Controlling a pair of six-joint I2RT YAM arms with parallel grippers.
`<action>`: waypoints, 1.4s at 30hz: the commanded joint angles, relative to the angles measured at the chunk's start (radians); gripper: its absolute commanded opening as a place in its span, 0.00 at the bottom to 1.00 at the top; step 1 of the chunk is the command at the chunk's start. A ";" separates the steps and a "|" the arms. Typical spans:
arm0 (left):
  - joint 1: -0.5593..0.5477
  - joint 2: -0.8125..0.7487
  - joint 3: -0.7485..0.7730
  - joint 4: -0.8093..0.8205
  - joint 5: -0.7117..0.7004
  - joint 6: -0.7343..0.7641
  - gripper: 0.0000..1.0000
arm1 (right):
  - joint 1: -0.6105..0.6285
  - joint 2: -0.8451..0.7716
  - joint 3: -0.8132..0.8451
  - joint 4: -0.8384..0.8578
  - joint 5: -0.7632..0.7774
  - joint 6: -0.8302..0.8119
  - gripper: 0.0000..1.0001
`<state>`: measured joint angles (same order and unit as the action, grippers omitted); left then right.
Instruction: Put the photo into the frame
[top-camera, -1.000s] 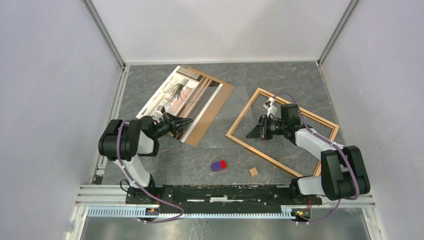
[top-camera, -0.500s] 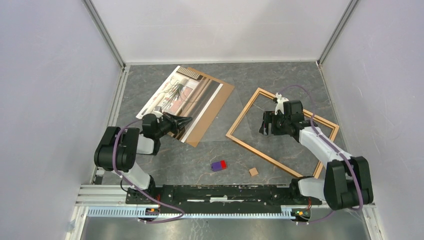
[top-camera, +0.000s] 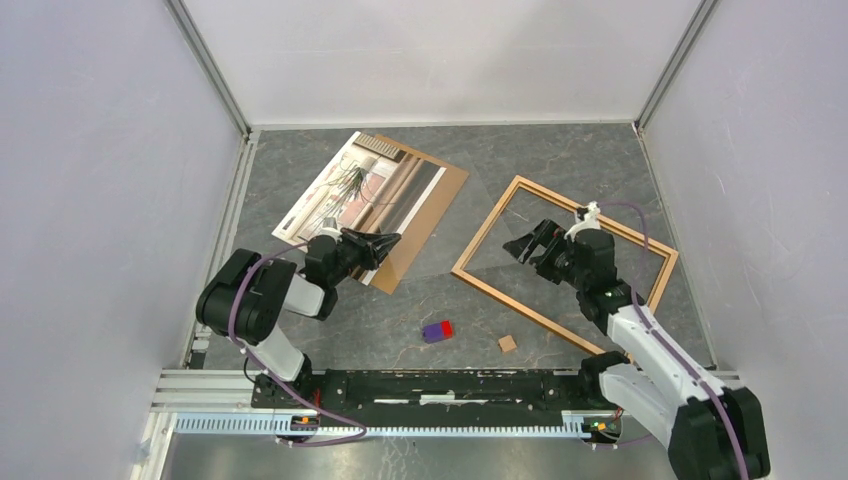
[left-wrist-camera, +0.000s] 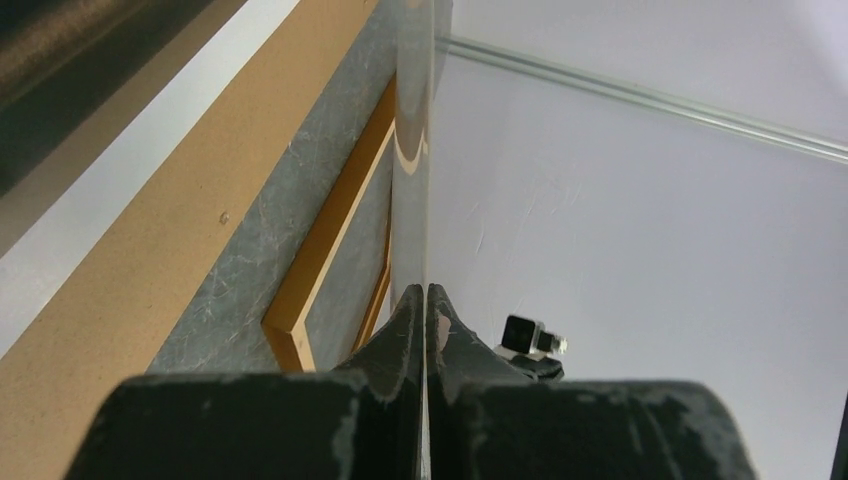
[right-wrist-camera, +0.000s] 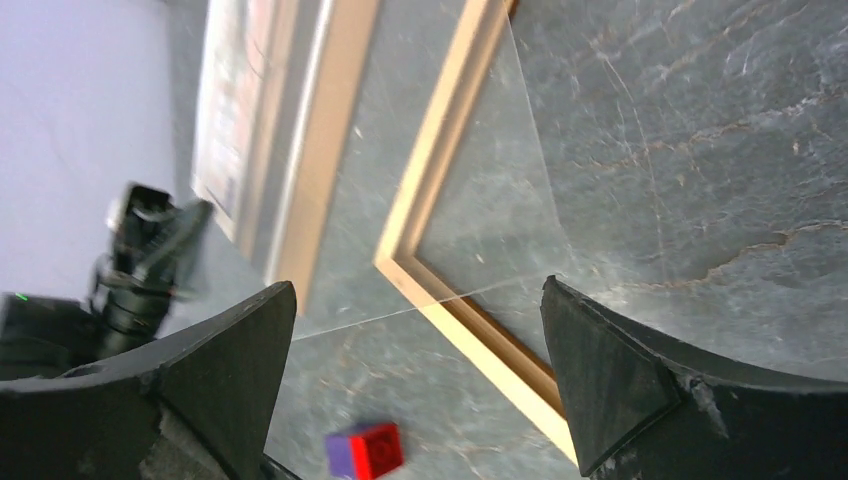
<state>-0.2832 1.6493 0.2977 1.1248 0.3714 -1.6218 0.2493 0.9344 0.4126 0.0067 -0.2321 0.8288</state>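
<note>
Step in hand, by my read: sorting out the sheet (top-camera: 440, 250) - clear, thin - not the photo yet. The photo (top-camera: 350, 190) lies flat on the board (top-camera: 430, 205) at far left of the table (top-camera: 560, 160), well apart from the frame (top-camera: 486, 224), which sits right of centre w/ nothing seated in it.

L gripper (top-camera: 392, 240) is low by the board's near corner, fingers clamped on the sheet's edge. R gripper (top-camera: 530, 240) hangs over the frame's inside, fingers spread wide, holding nothing.

Next move probably calls for getting the sheet either squared into the frame or clear of it, using the R gripper too. Then the photo has to come off the board, and it's thin, glossy and flat, so it likely needs an edge lift.

Views:
- Top view gives the layout, plus a block (top-camera: 437, 331) and a small brown square (top-camera: 508, 343) near the bases. The sheet is barely visible there.
- L wrist view shows the pinch itself - fingers (left-wrist-camera: 400, 320) tight together on the sheet (left-wrist-camera: 412, 150) seen edge-on. That can't be judged from the top.
- R wrist view shows the sheet's corner (right-wrist-camera: 480, 230) lying across the frame's corner (right-wrist-camera: 440, 140), w/ both fingers (right-wrist-camera: 240, 340) clear of it. The block (right-wrist-camera: 365, 450) shows at the bottom.
</note>
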 joint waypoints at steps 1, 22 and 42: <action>-0.027 -0.031 -0.001 0.081 -0.119 -0.052 0.02 | 0.041 -0.117 -0.007 0.049 0.193 0.243 0.98; -0.150 -0.012 0.024 0.131 -0.238 -0.072 0.02 | 0.380 0.139 -0.216 0.620 0.445 0.715 0.94; -0.212 0.051 0.001 0.249 -0.315 -0.081 0.02 | 0.474 0.175 -0.161 0.522 0.724 0.943 0.25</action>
<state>-0.4850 1.6920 0.2996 1.2842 0.0864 -1.6676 0.7155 1.1267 0.2142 0.5602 0.3965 1.7157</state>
